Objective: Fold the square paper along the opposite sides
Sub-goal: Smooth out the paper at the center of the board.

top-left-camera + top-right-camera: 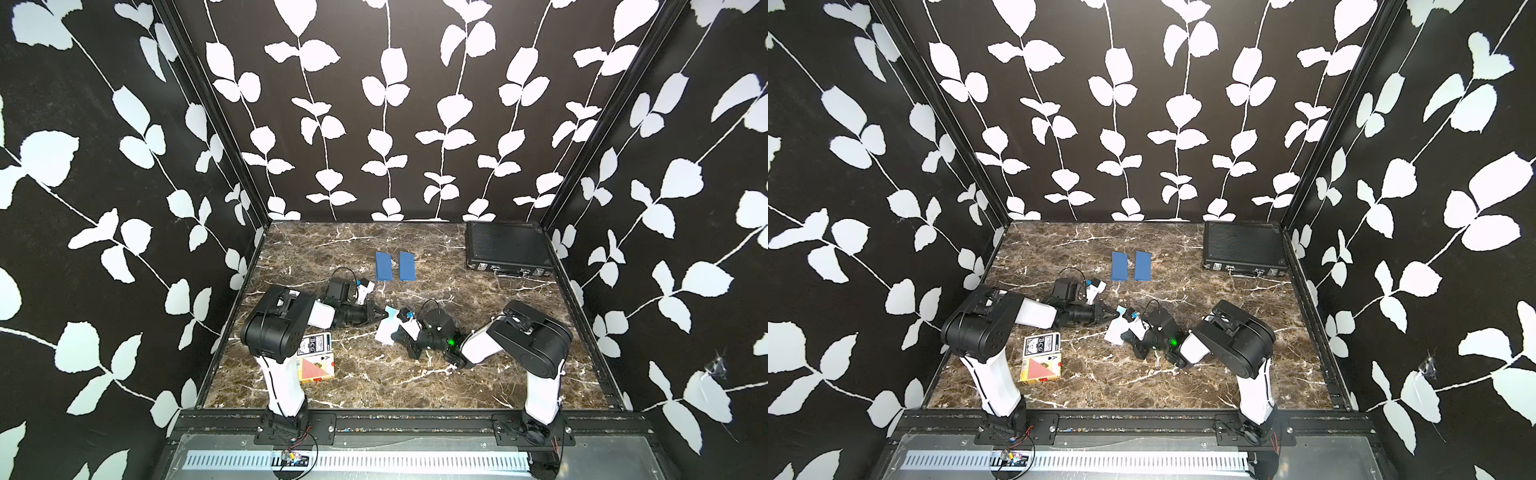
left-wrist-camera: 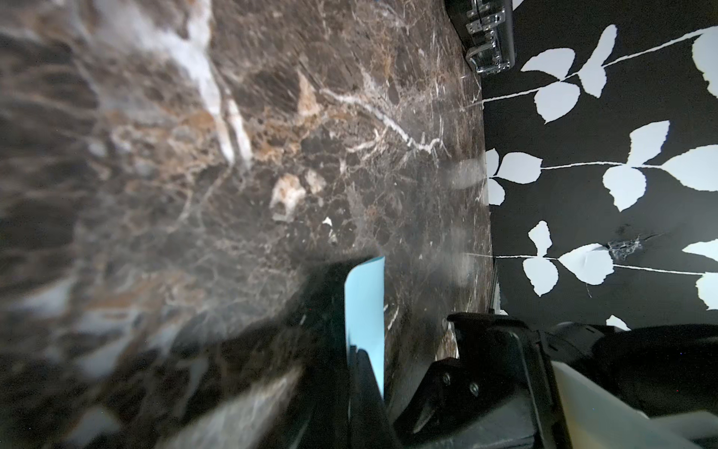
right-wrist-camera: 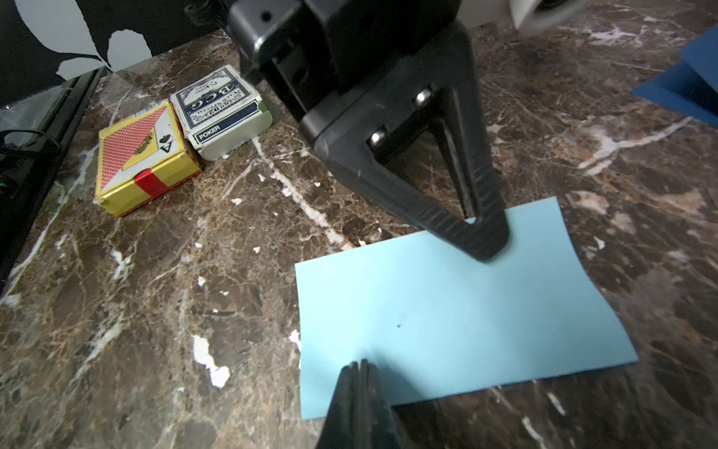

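Marble table (image 1: 374, 374) bears light-blue paper (image 3: 447, 318); two dark-blue pieces (image 1: 384, 266) (image 1: 407, 266); two card boxes (image 1: 316, 345) (image 1: 316, 368); black case (image 1: 505, 245).

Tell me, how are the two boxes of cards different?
The yellow box has a red patterned front, a black spade and a red strip; the white box has dark blue printing and the word POKER. The yellow box has sharp corners. The yellow box lies nearer the front, the white box behind it. Both lie flat on the marble table, side by side.

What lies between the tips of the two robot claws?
Light blue paper, in the right wrist view; the left gripper and right gripper, both shut, touch it.
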Tool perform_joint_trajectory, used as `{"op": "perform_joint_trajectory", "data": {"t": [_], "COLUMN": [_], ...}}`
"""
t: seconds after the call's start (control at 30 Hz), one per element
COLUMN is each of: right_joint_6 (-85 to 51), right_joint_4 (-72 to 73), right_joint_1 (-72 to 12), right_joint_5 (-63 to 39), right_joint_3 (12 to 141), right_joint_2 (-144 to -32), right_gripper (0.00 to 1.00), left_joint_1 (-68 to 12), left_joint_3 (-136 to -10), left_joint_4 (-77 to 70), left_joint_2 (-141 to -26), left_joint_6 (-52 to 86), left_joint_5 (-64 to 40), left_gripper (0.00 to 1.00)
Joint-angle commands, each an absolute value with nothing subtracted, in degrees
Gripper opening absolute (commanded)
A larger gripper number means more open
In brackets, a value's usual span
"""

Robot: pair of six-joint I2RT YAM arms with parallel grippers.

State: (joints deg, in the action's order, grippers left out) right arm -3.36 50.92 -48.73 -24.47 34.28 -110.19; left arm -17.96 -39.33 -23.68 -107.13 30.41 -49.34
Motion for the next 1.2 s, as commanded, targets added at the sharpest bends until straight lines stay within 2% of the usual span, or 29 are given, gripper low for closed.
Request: {"op": "perform_joint_trajectory", "data": {"t": [0.0, 0.6, 0.77, 0.87, 1.0, 1.17], "right_joint_6": [-3.3, -6.2, -9.6, -6.5, 0.1, 1.9], "right_joint_4": [39.6, 42.8, 51.4, 51.4, 51.7, 50.8], "right_joint_1": [-50.7, -53.7, -49.9, -47.2, -45.5, -44.7], "right_joint_5": [-25.1, -23.2, -23.4, -17.9, -9.3, -11.5], "right_joint_3": [31.3, 26.3, 25.1, 27.5, 31.7, 40.2], "right_joint_2": [-111.7, -107.8, -99.5, -97.3, -99.2, -107.4], "right_gripper": [0.00, 0.00, 0.00, 0.00, 0.00, 0.00], "left_joint_1": [-15.7, -15.7, -15.7, -15.8, -15.8, -15.8], "left_joint_3": [-37.3, -37.2, -36.4, -35.6, -34.4, -32.5], "left_joint_4": [-16.0, -15.8, -16.5, -16.9, -15.9, -17.1], "left_joint_2": [-110.4, -110.7, -110.9, -110.5, -108.8, -108.1], "left_joint_6": [28.0, 28.2, 28.7, 29.0, 29.3, 31.3], "left_joint_5": [-41.7, -42.3, -42.5, -42.5, -41.4, -40.5], "left_gripper": [0.00, 0.00, 0.00, 0.00, 0.00, 0.00]}}
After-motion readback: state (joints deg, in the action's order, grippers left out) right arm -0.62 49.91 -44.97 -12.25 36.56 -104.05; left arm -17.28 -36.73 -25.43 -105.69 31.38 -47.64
